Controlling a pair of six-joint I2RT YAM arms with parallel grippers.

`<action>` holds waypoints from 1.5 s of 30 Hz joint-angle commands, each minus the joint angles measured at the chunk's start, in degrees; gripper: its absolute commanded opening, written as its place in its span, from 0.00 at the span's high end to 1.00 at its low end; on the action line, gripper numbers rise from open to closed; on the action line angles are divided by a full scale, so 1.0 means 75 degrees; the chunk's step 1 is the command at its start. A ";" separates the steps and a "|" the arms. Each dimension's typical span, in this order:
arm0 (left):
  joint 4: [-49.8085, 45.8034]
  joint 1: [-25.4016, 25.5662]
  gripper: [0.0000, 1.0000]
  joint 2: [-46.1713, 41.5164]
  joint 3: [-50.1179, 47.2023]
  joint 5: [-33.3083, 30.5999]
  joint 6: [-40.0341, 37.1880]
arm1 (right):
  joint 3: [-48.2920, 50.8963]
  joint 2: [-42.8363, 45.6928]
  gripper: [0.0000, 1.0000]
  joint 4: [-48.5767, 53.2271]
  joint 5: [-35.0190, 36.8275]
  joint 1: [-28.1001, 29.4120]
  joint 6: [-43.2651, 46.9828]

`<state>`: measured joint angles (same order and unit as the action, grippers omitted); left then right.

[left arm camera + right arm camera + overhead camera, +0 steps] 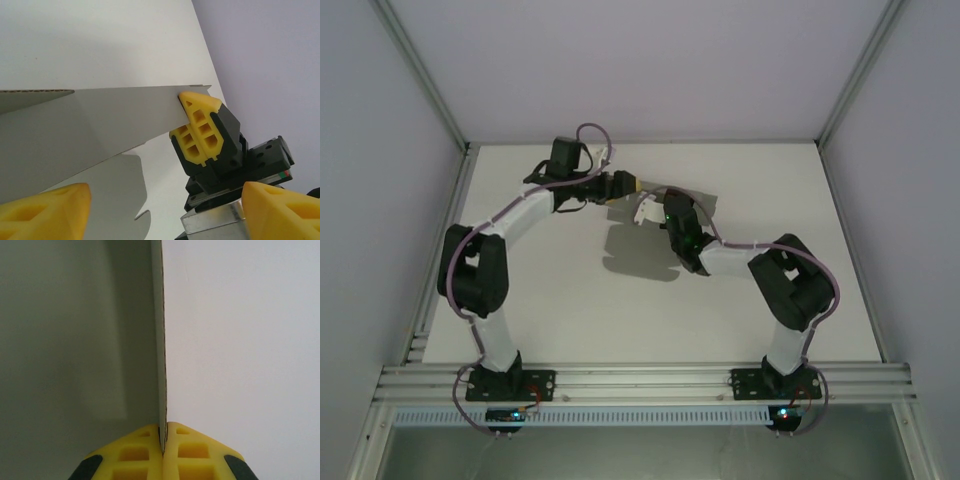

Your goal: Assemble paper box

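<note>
Between the pinched fingertips of the right claw (pixel 163 434) sits one edge of the paper box (pixel 75 340), a flat grey sheet not yet folded into any box shape. This claw is closed hard on the cardboard. Seen from its own wrist, the sheet stands edge-on straight ahead of the fingertips, with its broad face spreading off to the claw's left and the bare white table (pixel 240 340) lying beyond on the right.

Ahead of the left claw (pixel 162 210) the same sheet is held off the table. Its long upper edge runs crosswise to this claw's reach, from far on the left over to the corner where the right claw grips it, up and to the right. The left claw's fingers (pixel 45 210) are spread wide and grip nothing. A rounded flap of the sheet hangs down into the space in front of them, though I cannot tell whether it touches either finger.

The coming move probably falls to the left claw, the free one. It likely needs to advance and close on that hanging flap, across the sheet's length, while the right claw holds the corner steady.
</note>
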<state>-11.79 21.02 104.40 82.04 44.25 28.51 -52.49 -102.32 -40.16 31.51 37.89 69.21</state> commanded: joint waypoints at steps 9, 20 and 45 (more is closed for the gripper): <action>-0.0736 -0.0353 0.19 -0.0654 0.0652 -0.1094 -0.0757 | 0.0255 0.0474 1.00 -0.0248 -0.0351 0.0100 -0.0247; -0.0426 -0.0148 0.22 -0.0027 0.0349 -0.0111 -0.0386 | 0.0043 0.0459 1.00 -0.0235 -0.0237 0.0084 -0.0744; 0.2978 0.0292 0.47 0.0750 -0.0269 0.1426 0.1916 | 0.0338 0.0407 1.00 -0.0502 -0.0729 0.0339 -0.1244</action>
<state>10.48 21.23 110.65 79.33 52.97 44.69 -50.39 -100.27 -40.88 30.09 38.57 60.82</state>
